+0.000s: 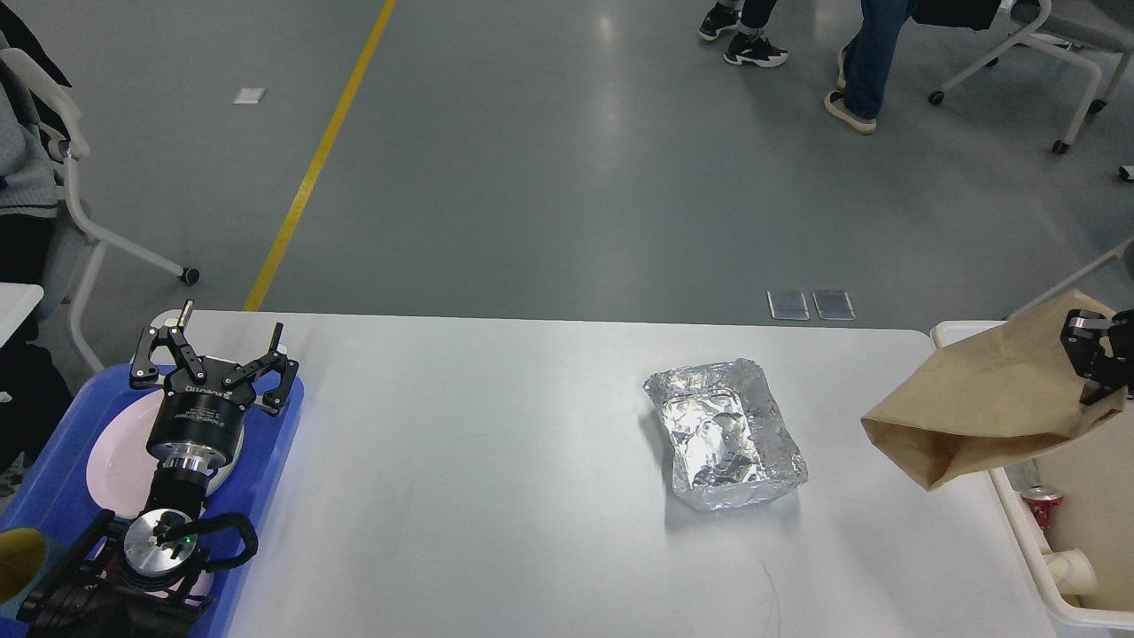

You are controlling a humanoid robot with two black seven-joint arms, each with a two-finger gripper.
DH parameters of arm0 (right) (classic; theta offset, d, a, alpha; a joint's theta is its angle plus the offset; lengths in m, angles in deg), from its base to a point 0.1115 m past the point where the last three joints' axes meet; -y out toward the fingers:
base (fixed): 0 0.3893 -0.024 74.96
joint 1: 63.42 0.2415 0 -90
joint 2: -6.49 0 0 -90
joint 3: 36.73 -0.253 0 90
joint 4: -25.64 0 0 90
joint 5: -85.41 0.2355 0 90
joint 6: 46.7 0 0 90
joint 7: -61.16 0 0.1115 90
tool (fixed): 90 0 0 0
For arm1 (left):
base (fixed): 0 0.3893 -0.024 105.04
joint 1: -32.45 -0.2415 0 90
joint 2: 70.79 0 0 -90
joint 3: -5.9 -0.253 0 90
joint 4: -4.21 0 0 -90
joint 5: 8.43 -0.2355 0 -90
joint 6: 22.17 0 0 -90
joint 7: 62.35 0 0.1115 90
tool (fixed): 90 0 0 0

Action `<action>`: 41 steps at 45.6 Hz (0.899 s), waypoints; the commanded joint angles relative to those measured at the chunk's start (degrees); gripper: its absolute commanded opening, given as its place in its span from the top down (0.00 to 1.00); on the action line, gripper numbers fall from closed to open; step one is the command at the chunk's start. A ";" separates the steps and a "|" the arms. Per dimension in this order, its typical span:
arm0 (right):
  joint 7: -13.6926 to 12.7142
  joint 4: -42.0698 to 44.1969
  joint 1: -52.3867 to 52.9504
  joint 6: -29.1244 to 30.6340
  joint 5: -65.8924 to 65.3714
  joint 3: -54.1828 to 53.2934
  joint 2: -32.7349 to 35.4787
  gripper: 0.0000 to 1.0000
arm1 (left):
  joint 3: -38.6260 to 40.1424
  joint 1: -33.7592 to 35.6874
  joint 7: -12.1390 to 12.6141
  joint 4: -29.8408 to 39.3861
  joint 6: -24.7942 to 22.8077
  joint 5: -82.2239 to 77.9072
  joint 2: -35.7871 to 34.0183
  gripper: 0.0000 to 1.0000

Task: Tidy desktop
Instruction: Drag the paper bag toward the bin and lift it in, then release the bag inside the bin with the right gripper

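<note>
— What is seen nearest?
— The white desktop fills the lower view; a crumpled foil tray is set right of centre.
— And the grippers?
— The left gripper is spread wide above the blue tray. A brown paper bag is pinched by the right gripper, lifted over the cream-white bin.

white desktop, foil tray, blue tray

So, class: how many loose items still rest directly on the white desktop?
1: the foil container sits right of centre on the desktop. The paper bag is lifted off it, held by the right gripper over the bin.
</note>
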State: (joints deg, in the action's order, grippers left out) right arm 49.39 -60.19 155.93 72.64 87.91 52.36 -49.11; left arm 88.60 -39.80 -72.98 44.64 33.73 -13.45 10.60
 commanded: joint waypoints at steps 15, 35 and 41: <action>-0.10 11.81 -9.81 -4.99 -2.32 1.62 3.91 1.00 | 0.00 0.00 0.00 0.00 0.00 0.00 0.00 0.04; 0.08 47.05 -57.25 -17.04 -1.44 -22.62 5.59 1.00 | 0.00 0.00 0.00 -0.09 0.00 0.00 0.00 0.04; -0.01 61.10 -72.90 -20.11 -1.36 -31.33 0.76 1.00 | 0.00 0.00 0.00 0.00 0.00 0.00 0.00 0.04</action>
State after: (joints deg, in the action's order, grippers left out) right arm 49.46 -10.45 95.94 54.90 86.46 28.14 -44.30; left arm 88.60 -39.80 -72.98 44.64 33.73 -13.44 10.60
